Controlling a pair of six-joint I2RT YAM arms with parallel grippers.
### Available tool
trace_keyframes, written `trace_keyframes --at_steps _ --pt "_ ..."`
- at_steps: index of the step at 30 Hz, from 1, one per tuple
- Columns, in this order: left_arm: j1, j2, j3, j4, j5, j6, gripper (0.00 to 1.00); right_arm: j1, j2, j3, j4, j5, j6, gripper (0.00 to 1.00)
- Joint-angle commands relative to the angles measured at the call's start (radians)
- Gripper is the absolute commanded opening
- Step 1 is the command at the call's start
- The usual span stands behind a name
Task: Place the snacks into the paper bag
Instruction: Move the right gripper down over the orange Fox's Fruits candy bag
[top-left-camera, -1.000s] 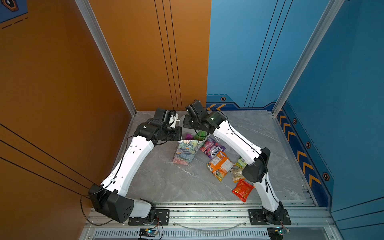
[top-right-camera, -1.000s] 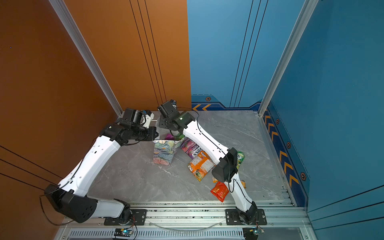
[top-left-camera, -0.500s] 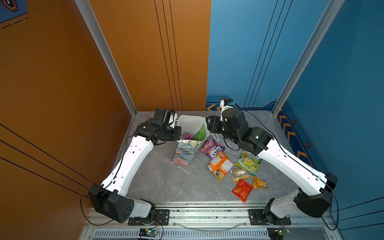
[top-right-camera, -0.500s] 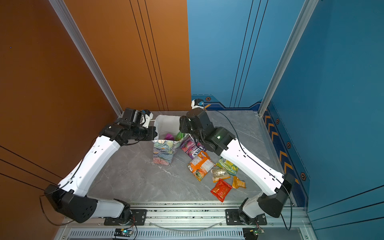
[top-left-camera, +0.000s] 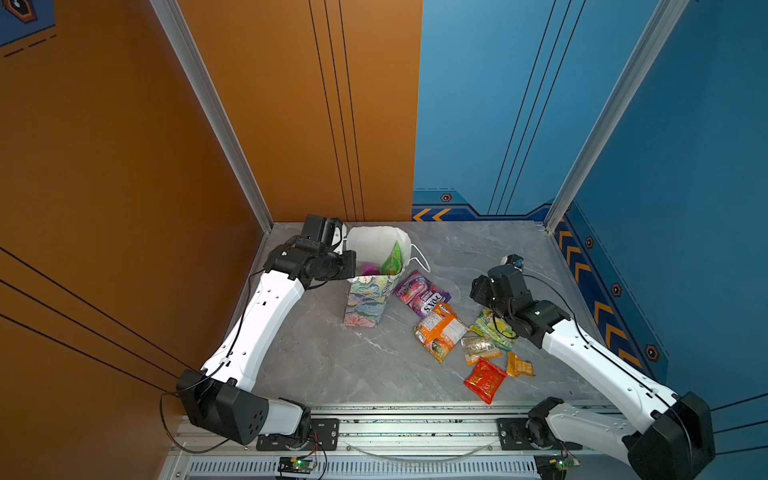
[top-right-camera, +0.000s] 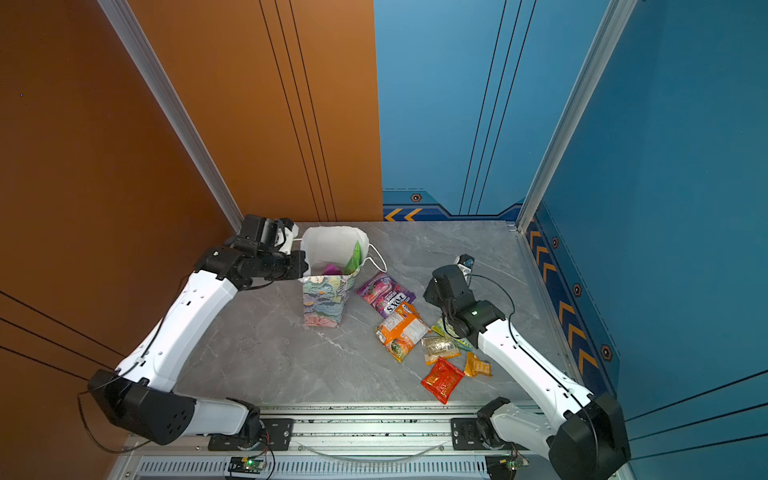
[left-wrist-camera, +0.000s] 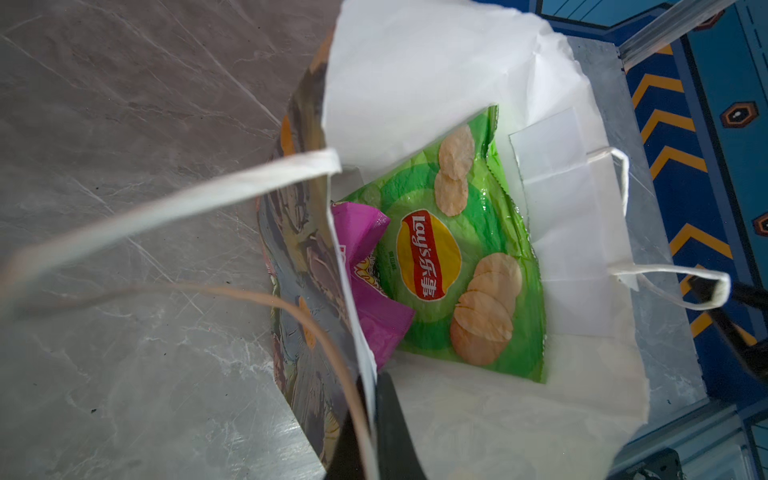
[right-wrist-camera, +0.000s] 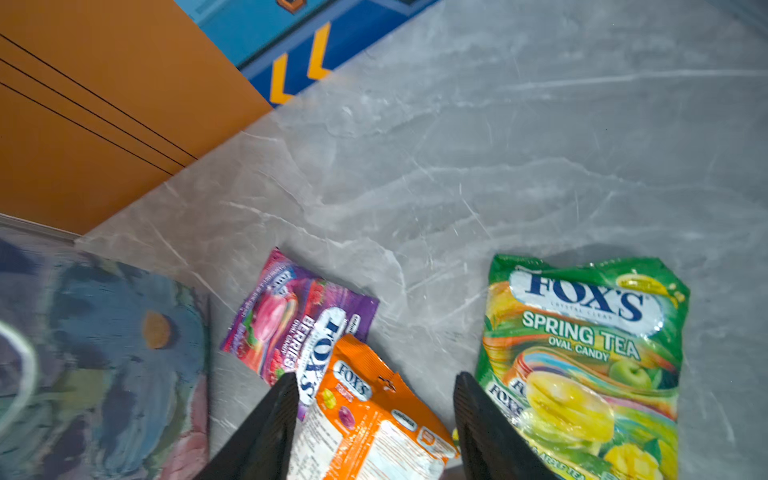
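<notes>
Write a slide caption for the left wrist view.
Left gripper pinches the floral paper bag at its rim; green Lay's packet and purple packet lie inside.

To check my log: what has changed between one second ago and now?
The right gripper drew back from over the paper bag, toward the right, and now hovers with open fingers near the orange packet. The left gripper stays shut on the bag's rim; the bag's rim shifted a little to the left with it, and the loose packets stayed about where they were.

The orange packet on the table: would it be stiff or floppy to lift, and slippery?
Probably floppy: the orange packet looks crinkled and creased. Likely slippery too, since its film shines. It lies partly over the purple packet, so a push may drag that along.
</notes>
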Motion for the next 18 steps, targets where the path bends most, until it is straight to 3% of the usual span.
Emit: trace_keyframes --at_steps 1,10,18 --pt "0.021 -0.012 0.008 0.075 0.010 -0.007 0.00 -0.022 0.052 -0.042 0.066 -0.107 0.054 0.63" --pt "0.035 -0.013 0.000 0.083 0.010 -0.012 0.00 -0.035 0.371 0.045 0.086 -0.342 -0.025 0.68" --pt "0.045 -0.002 0.001 0.084 0.028 -0.016 0.00 0.013 0.493 0.100 0.041 -0.392 -0.036 0.68"
